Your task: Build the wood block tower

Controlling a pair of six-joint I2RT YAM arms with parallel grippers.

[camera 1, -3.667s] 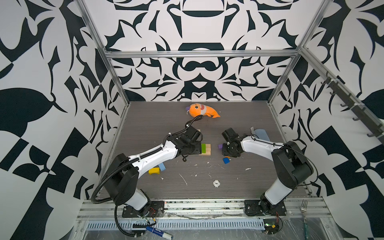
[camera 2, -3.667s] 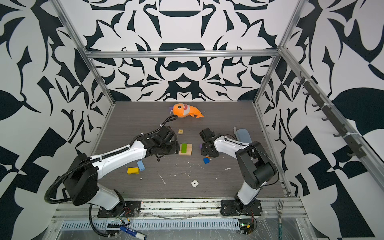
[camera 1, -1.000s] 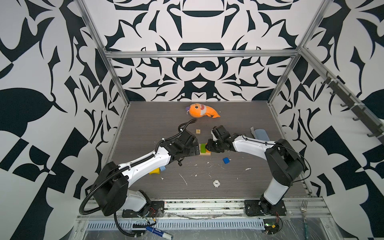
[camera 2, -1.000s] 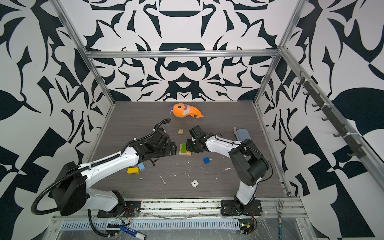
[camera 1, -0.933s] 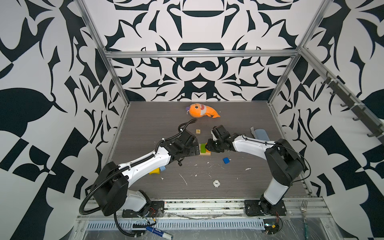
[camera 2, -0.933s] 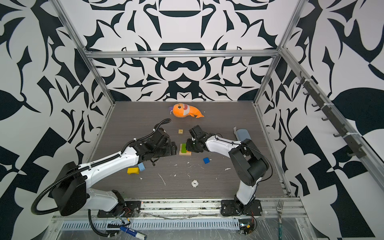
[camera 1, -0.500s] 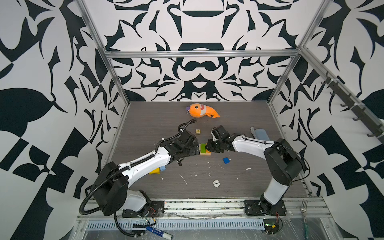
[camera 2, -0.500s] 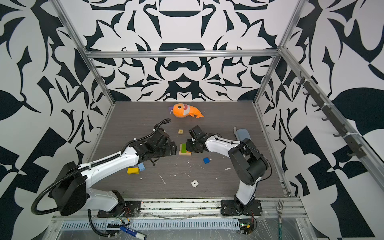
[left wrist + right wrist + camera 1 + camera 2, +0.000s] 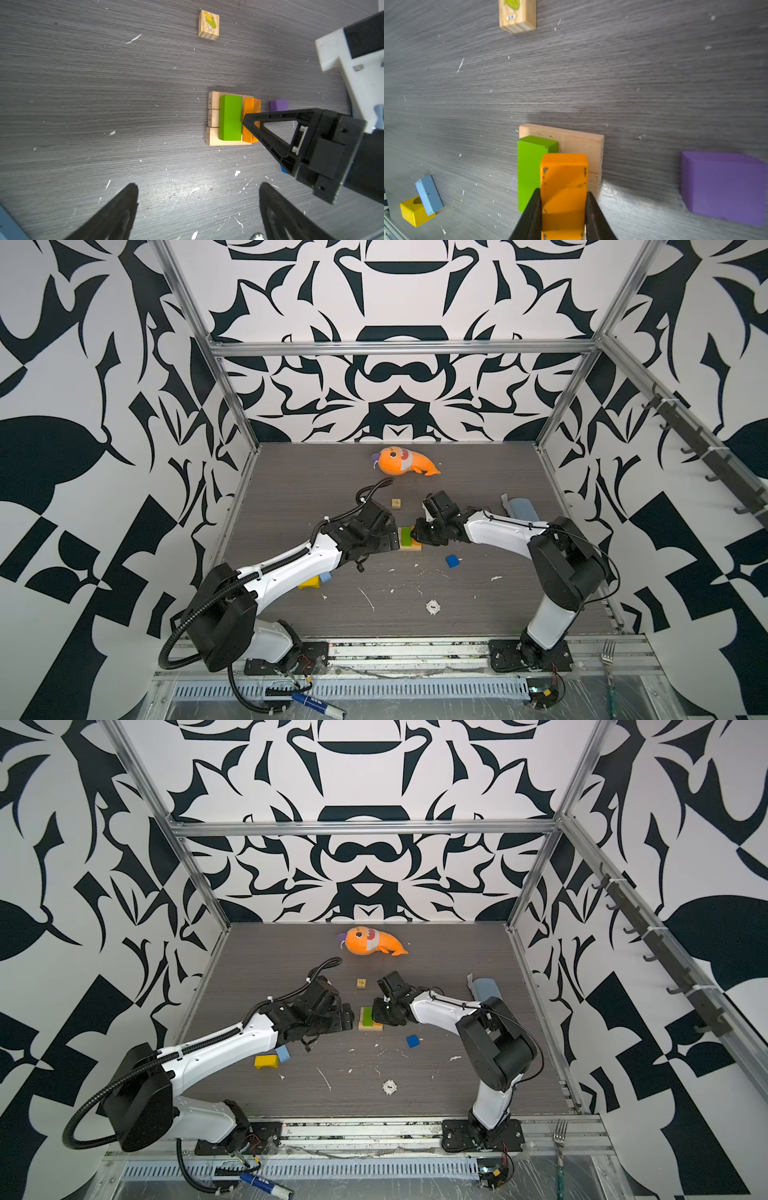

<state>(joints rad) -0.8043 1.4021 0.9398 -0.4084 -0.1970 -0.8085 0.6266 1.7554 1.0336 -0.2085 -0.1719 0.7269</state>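
Three tan bars (image 9: 213, 118) lie side by side as a base, and a green brick (image 9: 230, 117) lies across them. My right gripper (image 9: 562, 199) is shut on an orange brick (image 9: 563, 182), holding it right beside the green one over the bars; whether it rests on them I cannot tell. In both top views that gripper (image 9: 417, 533) meets the stack (image 9: 371, 1020) from the right. My left gripper (image 9: 197, 207) stands open and empty just left of the stack (image 9: 407, 538). A purple cube (image 9: 724, 187) lies just right of the stack.
A blue cube (image 9: 452, 561) lies front right of the stack. Yellow (image 9: 266, 1061) and light-blue (image 9: 283, 1053) bricks lie under the left arm. Behind are a corn-picture tile (image 9: 396, 503) and an orange plush fish (image 9: 402, 461). A grey-blue object (image 9: 521, 509) sits far right.
Since the earliest frames my right gripper has moved left up to the stack, and the left arm has shifted slightly. Over the last second neither arm has visibly moved.
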